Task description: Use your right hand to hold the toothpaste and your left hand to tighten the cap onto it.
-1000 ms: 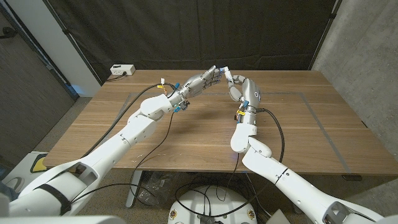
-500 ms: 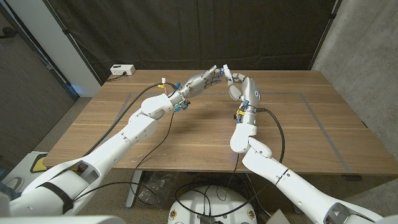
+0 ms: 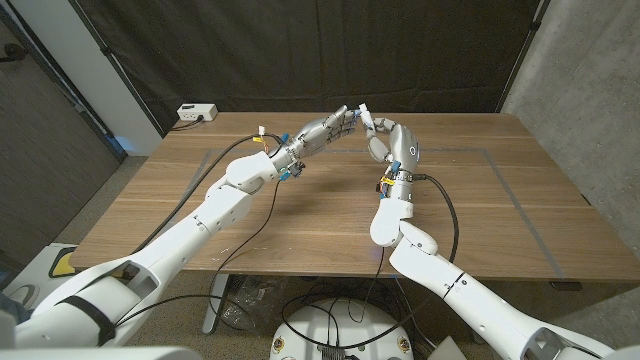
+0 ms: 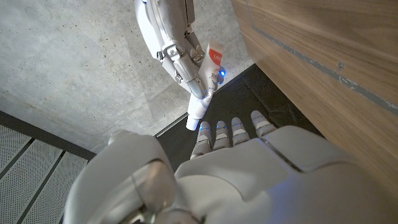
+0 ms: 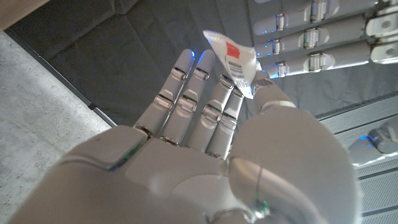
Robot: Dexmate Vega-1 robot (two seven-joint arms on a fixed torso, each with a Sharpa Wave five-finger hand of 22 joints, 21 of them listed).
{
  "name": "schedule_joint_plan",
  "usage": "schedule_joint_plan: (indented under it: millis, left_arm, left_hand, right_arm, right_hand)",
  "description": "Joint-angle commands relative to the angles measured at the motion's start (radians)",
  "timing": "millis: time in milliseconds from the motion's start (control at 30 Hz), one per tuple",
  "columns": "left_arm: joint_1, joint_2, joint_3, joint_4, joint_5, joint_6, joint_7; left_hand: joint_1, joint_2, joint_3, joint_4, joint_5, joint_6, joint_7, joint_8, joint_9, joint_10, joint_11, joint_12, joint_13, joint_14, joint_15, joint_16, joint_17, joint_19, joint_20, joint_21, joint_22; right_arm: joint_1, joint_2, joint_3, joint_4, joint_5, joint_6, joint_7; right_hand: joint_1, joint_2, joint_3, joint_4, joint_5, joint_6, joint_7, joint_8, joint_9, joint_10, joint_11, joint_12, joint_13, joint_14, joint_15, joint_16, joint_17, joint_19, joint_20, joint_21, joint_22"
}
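Both hands are raised above the far middle of the wooden table (image 3: 300, 225) and meet fingertip to fingertip. My right hand (image 3: 396, 146) grips a small white toothpaste tube (image 3: 367, 118) with a red label. In the left wrist view the tube (image 4: 210, 68) points its white cap end (image 4: 194, 119) at my left hand's fingertips (image 4: 204, 129), which sit right against it. My left hand (image 3: 328, 127) reaches in with its fingers stretched out; its thumb is hidden, so a pinch on the cap cannot be made out. The tube's cap end (image 5: 233, 59) sticks out above my right hand (image 5: 205, 155).
A white power strip (image 3: 197, 113) lies at the table's far left corner. Thin marked lines run across the tabletop. A dark curtain hangs behind the table and a concrete wall stands at the right.
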Motion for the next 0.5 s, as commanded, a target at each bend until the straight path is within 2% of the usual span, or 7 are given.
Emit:
schedule_joint_plan:
  millis: [33, 500]
  left_arm:
    - [0.032, 0.019, -0.014, -0.035, -0.009, 0.012, 0.030]
    - [0.033, 0.026, -0.012, -0.042, -0.005, 0.017, 0.030]
  left_hand:
    - [0.008, 0.001, -0.001, -0.006, 0.004, 0.004, 0.000, 0.007, 0.001, 0.001, 0.000, 0.006, 0.002, 0.004, 0.003, 0.003, -0.001, 0.002, 0.004, 0.005, 0.000]
    - [0.010, 0.002, -0.001, -0.006, 0.003, 0.007, 0.001, 0.008, 0.001, 0.002, 0.001, 0.006, 0.002, 0.006, 0.005, 0.003, -0.001, 0.003, 0.004, 0.006, 0.000]
  right_arm:
    - [0.021, 0.016, 0.002, 0.043, 0.011, -0.032, 0.007]
    - [0.023, 0.007, -0.011, 0.037, 0.013, -0.021, -0.003]
  right_hand:
    - [0.000, 0.010, 0.007, 0.002, 0.008, 0.029, -0.015, 0.000, 0.005, 0.009, -0.002, -0.001, 0.005, 0.007, -0.056, -0.001, 0.004, -0.006, -0.079, 0.007, 0.002]
    - [0.000, 0.010, 0.007, 0.001, 0.008, 0.030, -0.013, -0.002, 0.005, 0.010, 0.003, -0.004, 0.005, 0.012, -0.056, 0.000, 0.004, -0.005, -0.079, 0.007, 0.001]
